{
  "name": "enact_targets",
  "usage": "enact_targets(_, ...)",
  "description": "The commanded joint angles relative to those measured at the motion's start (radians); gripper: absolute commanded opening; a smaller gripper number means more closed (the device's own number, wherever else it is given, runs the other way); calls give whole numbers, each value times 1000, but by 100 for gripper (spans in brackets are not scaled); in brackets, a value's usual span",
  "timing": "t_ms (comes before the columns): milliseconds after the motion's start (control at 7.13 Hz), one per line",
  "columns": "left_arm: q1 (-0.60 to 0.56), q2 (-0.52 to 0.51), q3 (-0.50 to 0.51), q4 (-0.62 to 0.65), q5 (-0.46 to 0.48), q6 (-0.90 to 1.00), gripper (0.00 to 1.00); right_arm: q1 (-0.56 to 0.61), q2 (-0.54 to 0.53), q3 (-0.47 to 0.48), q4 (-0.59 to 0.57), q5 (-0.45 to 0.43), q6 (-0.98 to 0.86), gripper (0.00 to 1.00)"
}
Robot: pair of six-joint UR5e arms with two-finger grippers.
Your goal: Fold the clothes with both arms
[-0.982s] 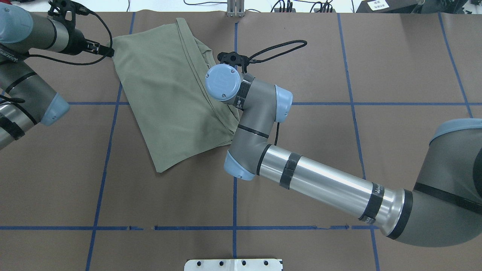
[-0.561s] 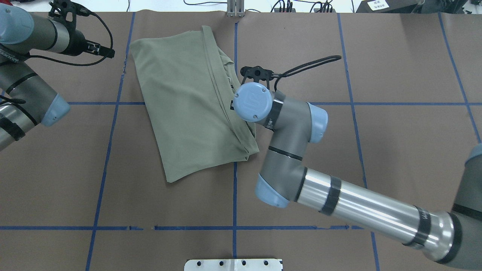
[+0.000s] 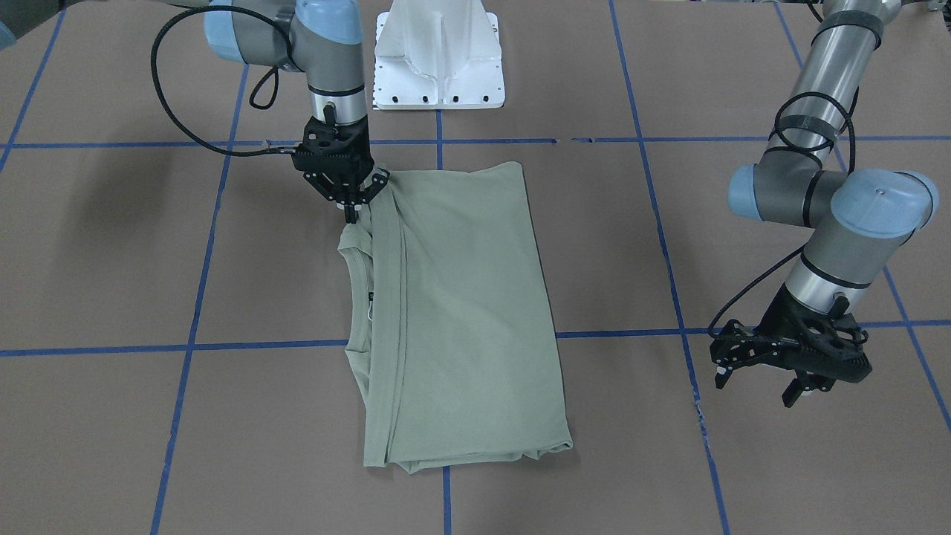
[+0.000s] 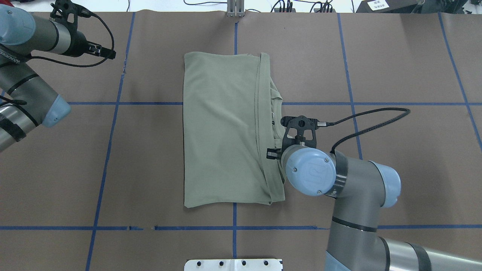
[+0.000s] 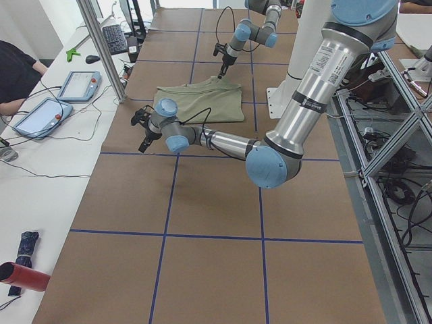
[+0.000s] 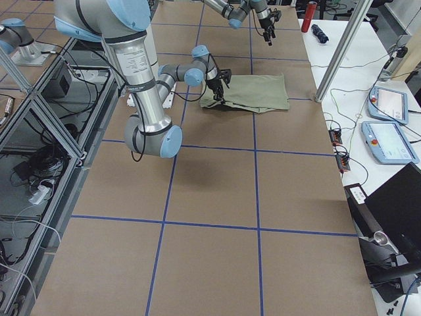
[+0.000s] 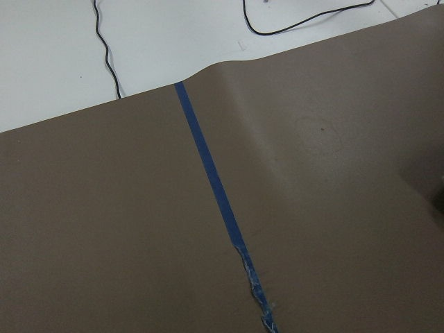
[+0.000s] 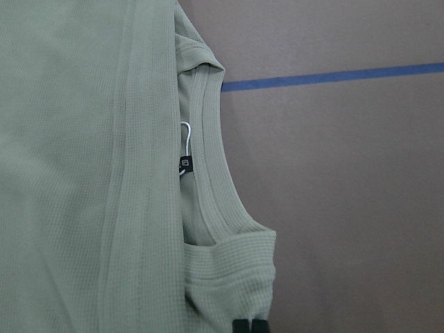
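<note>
Where the front camera faces the robot, the right claw (image 3: 349, 214) has its fingers pinched narrow on the shirt (image 3: 461, 312), gripping the edge just beside the neck. From that claw the folded shirt runs away from the base (image 3: 438, 52) as a long flat rectangle on the table (image 3: 111, 245), with the label (image 3: 369, 296) near the tips. The left claw (image 3: 754, 386) hangs over bare table well apart from the shirt, fingers spread wide with nothing between them. From overhead, the right claw (image 4: 273, 153) is mostly hidden under its own wrist. Only a black bit shows, on the shirt's (image 4: 222, 128) neck-side edge, and nearly all the cloth lies on the left arm's side of it. The left claw (image 4: 103, 51) sits near the far table edge, well apart from the shirt. In the left-end view the near left claw (image 5: 143, 129) hovers just off the shirt's (image 5: 202, 101) end, and the far right claw (image 5: 221, 66) points down at its other side. In the right-end view the near right claw (image 6: 220, 92) meets the shirt's (image 6: 256, 92) near edge. The left wrist view shows only table with a strip of blue tape (image 7: 208, 173). The right wrist view shows dark fingertips (image 8: 248, 326) on ribbed cloth. Beyond them are the neck opening, the black label (image 8: 186, 164) and a white string (image 8: 186, 135).
</note>
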Motion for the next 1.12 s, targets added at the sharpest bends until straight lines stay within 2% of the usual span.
enact_targets(0, 13, 0, -4, -1, 0, -1, 100, -45, -67, 26, -3, -59, 2, 87)
enact_targets(140, 15, 0, -4, -1, 0, -1, 100, -48, -58, 27, -2, -64, -10, 100)
enact_targets(280, 15, 0, -4, -1, 0, -1, 100, -13, -40, 29, -5, -36, -62, 100)
enact_targets(421, 16, 0, -9, -1, 0, -1, 100, 17, 17, 3, -6, 34, -166, 100)
enact_targets(701, 20, -2, -21, -1, 0, -1, 100, 5, 142, -153, -6, 59, -191, 100)
enact_targets(841, 24, -2, -23, -1, 0, -1, 100, -8, 160, -180, -8, 68, -205, 80)
enact_targets(982, 24, 0, -23, -1, 0, -1, 100, -14, 160, -175, -46, 114, -306, 74)
